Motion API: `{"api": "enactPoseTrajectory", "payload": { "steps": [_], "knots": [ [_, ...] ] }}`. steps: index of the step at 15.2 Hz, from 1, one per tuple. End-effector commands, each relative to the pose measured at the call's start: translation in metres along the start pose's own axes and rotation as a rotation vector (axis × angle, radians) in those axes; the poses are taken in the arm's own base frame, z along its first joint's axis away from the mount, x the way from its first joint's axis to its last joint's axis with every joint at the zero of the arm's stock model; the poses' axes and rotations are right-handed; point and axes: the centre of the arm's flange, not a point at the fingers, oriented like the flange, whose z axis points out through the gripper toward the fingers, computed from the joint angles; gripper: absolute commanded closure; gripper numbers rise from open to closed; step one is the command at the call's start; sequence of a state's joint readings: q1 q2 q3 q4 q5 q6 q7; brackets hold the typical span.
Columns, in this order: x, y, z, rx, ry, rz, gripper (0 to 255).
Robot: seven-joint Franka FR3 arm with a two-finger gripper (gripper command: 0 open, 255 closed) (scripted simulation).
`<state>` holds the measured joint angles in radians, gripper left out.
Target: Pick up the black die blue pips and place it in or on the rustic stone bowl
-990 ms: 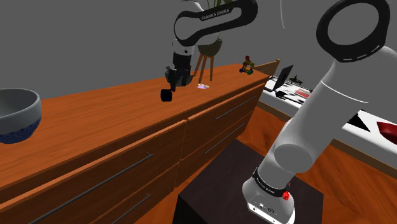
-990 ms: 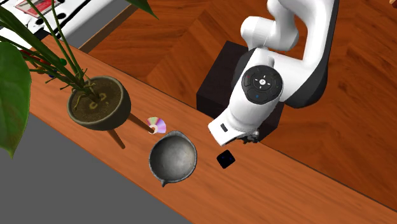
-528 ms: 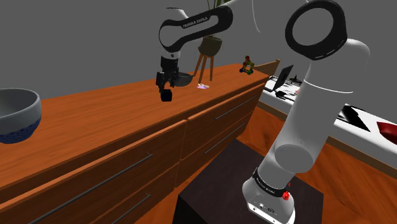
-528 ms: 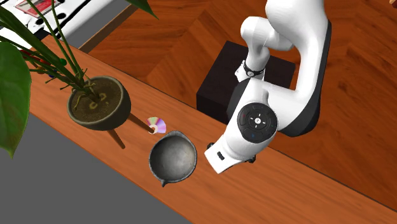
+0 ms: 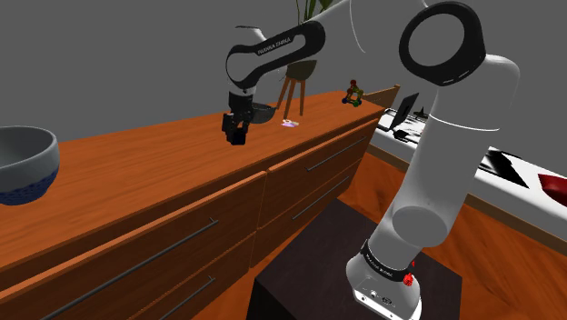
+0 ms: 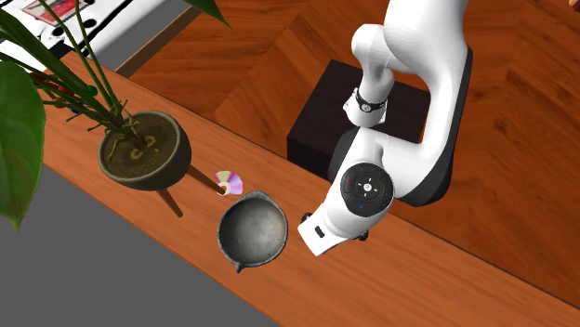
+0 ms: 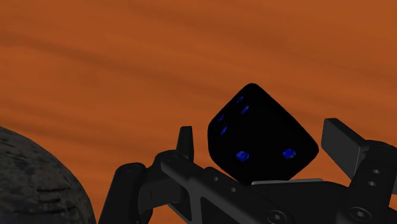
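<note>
Shoulder view, left to right. Far left end of the dresser top (image 5: 136,168): round bowl (image 5: 23,164), grey above, dark blue at the foot, well apart from everything else. Midway along, toward the back edge: gripper (image 5: 237,138) pointing down from the white arm (image 5: 273,45), open around the die (image 7: 261,137), black with blue pips. Die still resting on the top. Just beside it on that view's right, partly hidden behind the hand: stone bowl (image 5: 263,113), dark grey and rough. Next along: small iridescent disc (image 5: 290,122) lying flat, then a plant pot (image 5: 300,65) on wooden legs, then a small toy figure (image 5: 353,93) near the right-hand end. Drawer fronts (image 5: 300,173) with long bar handles below the top. Lower right: dark stand (image 5: 309,264) with the arm's base on it.

Second exterior view, looking down. Plant pot at left with long green leaves; disc just beside one leg. Stone bowl near the back edge, small spout on its rim. Hand of the arm just to the right of the stone bowl, covering the die.

Wrist view. Die tilted, one corner up, between the two open black fingers (image 7: 184,143); blue pips on two faces. Rough grey flank of the stone bowl close by, beyond one finger. Orange-brown wood grain underneath.
</note>
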<state>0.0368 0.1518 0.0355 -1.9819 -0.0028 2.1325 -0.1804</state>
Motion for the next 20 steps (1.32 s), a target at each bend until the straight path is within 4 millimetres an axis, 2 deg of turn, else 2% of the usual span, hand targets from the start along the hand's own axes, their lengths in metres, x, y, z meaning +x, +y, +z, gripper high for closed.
{"api": "enactPoseTrajectory", "payload": {
  "steps": [1,5,6,15,20],
  "knots": [
    [0.000,0.000,0.001,0.000,0.000,0.000,0],
    [0.000,0.000,0.001,0.000,0.000,0.000,0],
    [0.000,0.000,0.001,0.000,0.000,0.000,255],
    [0.000,0.000,0.001,0.000,0.000,0.000,255],
    [0.000,0.000,-0.025,0.000,0.000,0.000,255]
  ]
}}
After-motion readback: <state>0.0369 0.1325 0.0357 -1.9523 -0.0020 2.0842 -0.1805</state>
